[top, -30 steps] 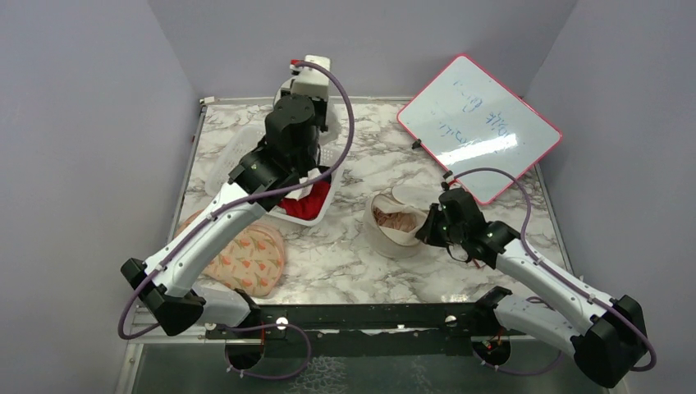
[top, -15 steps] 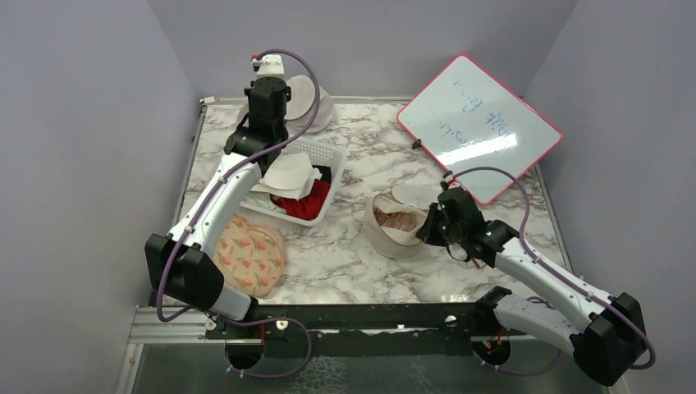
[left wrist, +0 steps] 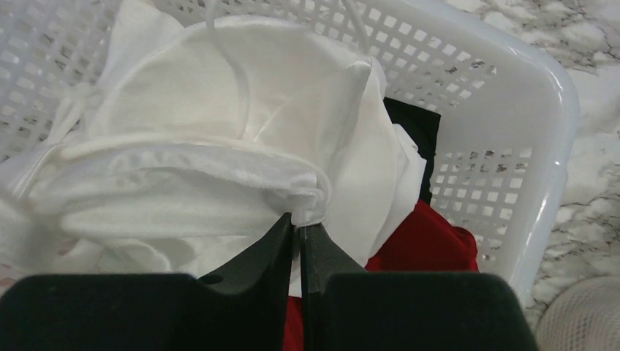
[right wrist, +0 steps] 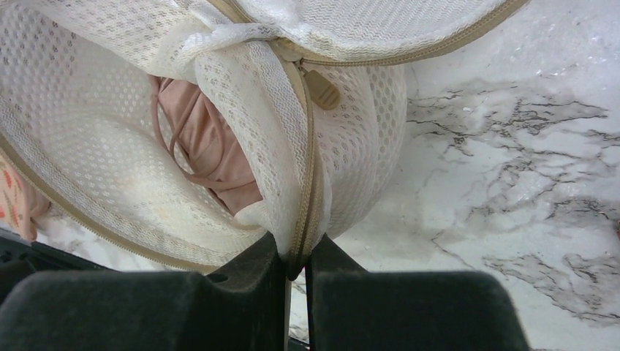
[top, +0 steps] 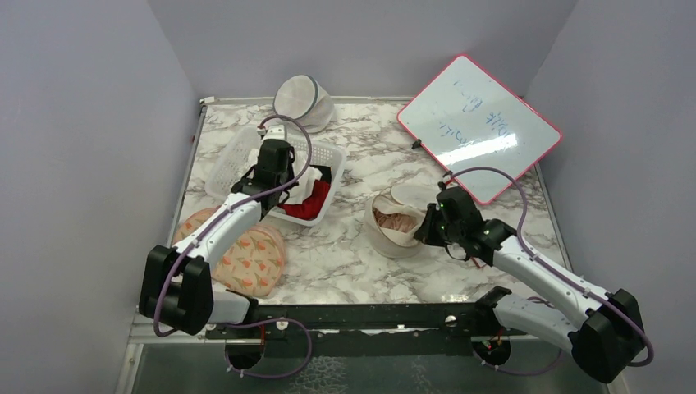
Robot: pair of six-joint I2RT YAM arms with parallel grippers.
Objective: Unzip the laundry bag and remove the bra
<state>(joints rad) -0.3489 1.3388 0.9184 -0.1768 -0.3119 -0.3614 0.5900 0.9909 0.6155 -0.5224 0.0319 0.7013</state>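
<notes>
Top view: laundry bag [top: 384, 236] sits mid-table, mouth open, bra [top: 396, 220] inside. Right gripper [top: 428, 228] is at the bag's right rim. Left gripper [top: 277, 182] is over the basket [top: 232, 158], well apart to the bag's left.

Left wrist: left gripper [left wrist: 298, 223] is clamped on a white cloth [left wrist: 219, 110] edge, so not free.

Right wrist: right gripper [right wrist: 296, 259] pinches the laundry bag [right wrist: 95, 146] wall at the zipper seam. Bra [right wrist: 212, 153] lies just inside, left of the fingers.

Right arm is nearer but pinning the bag. I'd expect the left to drop the cloth and come across.
</notes>
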